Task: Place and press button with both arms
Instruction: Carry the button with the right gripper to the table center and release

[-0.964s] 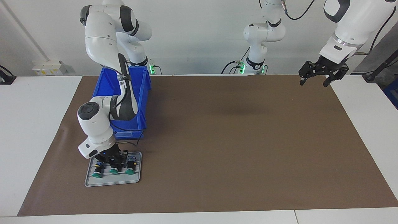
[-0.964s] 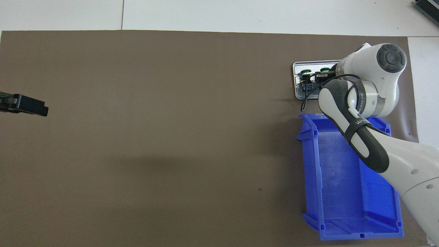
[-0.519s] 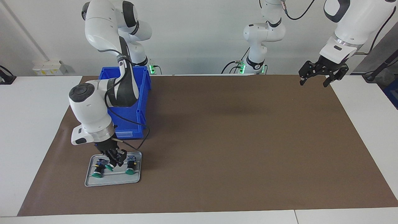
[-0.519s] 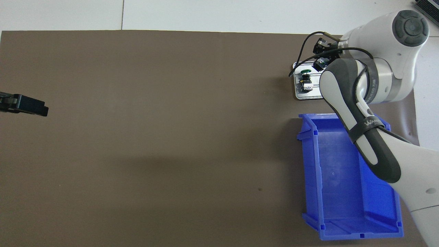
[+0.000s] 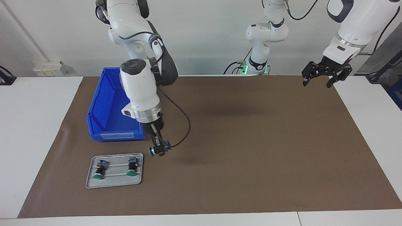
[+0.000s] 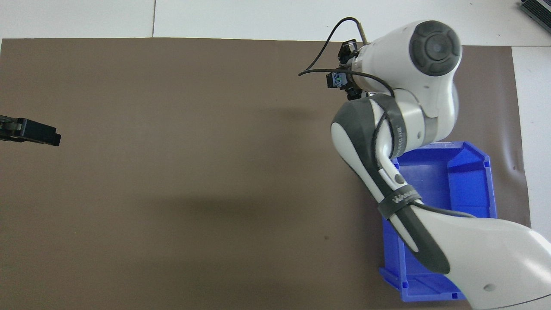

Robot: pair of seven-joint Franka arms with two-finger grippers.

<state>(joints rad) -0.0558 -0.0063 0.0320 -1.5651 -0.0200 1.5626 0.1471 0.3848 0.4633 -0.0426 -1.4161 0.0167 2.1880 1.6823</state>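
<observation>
My right gripper (image 5: 159, 148) is shut on a button (image 5: 156, 150) with a green cap and black body. It holds the button on its side, up in the air over the brown mat beside the grey tray (image 5: 115, 181). In the overhead view the gripper (image 6: 342, 77) and button (image 6: 336, 80) show at the arm's tip. Two more green-capped buttons (image 5: 99, 171) (image 5: 132, 168) lie on the tray. My left gripper (image 5: 323, 75) is open and empty, waiting up in the air over the mat's corner at the left arm's end; its tip (image 6: 30, 131) shows in the overhead view.
A blue bin (image 5: 108, 106) stands on the brown mat (image 5: 251, 150) nearer to the robots than the tray; it also shows in the overhead view (image 6: 469, 189). The right arm hides the tray in the overhead view. White table surrounds the mat.
My right gripper has lifted the middle button off the tray and carried it up and toward the middle of the mat. The left arm has not moved.
</observation>
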